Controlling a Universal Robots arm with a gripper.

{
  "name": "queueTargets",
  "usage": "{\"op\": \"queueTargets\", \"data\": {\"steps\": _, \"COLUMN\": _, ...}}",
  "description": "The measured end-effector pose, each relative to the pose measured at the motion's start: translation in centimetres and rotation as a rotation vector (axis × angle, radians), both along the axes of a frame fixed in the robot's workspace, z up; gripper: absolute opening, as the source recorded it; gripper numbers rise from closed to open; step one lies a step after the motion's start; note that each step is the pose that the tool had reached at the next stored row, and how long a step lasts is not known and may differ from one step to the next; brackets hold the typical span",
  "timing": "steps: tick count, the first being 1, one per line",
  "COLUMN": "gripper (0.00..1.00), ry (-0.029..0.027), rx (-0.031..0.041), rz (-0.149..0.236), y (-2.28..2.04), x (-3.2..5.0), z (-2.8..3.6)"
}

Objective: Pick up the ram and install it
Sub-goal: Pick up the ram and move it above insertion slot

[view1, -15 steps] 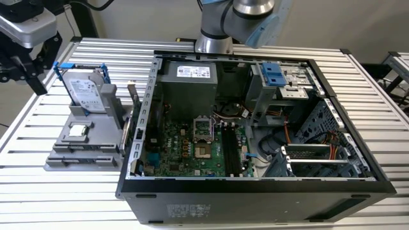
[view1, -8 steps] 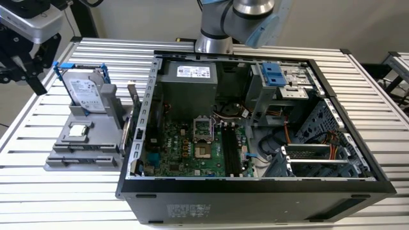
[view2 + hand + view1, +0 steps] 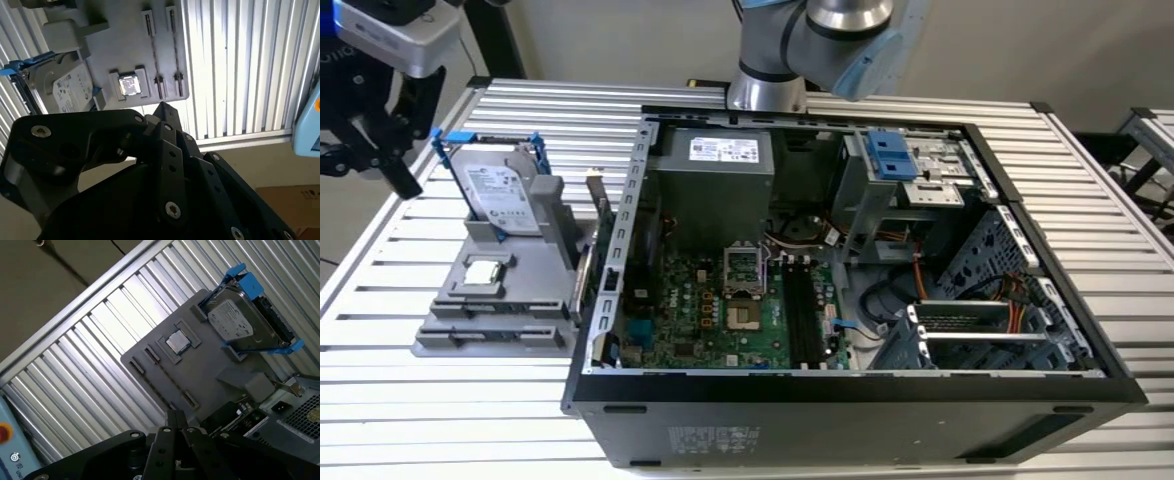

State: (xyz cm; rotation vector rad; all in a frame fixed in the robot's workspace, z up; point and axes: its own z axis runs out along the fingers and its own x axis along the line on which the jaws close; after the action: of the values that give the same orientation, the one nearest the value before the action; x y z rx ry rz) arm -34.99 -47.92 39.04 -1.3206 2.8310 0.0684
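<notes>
Hovering near the grey tray [image 3: 125,50], claw [image 3: 162,106] pressed together; position of the ram unclear.

A ribbed metal table [image 3: 440,420] stands before a beige wall [image 3: 614,40].

I count one gripper [image 3: 163,106] of my own, one open computer case [image 3: 854,392], one motherboard [image 3: 700,310], one power supply [image 3: 714,170], one grey tray [image 3: 494,325], one hard drive [image 3: 500,190] with two blue rails [image 3: 240,275], and one square chip [image 3: 482,270].
</notes>
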Motion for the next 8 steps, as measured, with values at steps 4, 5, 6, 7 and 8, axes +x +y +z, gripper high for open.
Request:
{"op": "queueTargets", "data": {"steps": 4, "gripper": 0.00, "ry": -0.0105, "rx": 0.0001, "rz": 0.059, "y": 0.00, "x": 0.00, "z": -0.01}}
{"op": "queueTargets", "data": {"steps": 5, "gripper": 0.00, "ry": -0.0115, "rx": 0.0002, "rz": 0.074, "y": 0.01, "x": 0.00, "z": -0.01}}
{"op": "queueTargets", "data": {"steps": 6, "gripper": 0.00, "ry": -0.0121, "rx": 0.0002, "rz": 0.088, "y": 0.00, "x": 0.00, "z": -0.01}}
{"op": "queueTargets", "data": {"steps": 7, "gripper": 0.00, "ry": -0.0124, "rx": 0.0003, "rz": 0.103, "y": 0.00, "x": 0.00, "z": -0.01}}
{"op": "queueTargets", "data": {"steps": 8, "gripper": 0.00, "ry": -0.0123, "rx": 0.0003, "rz": 0.118, "y": 0.00, "x": -0.01, "z": 0.00}}
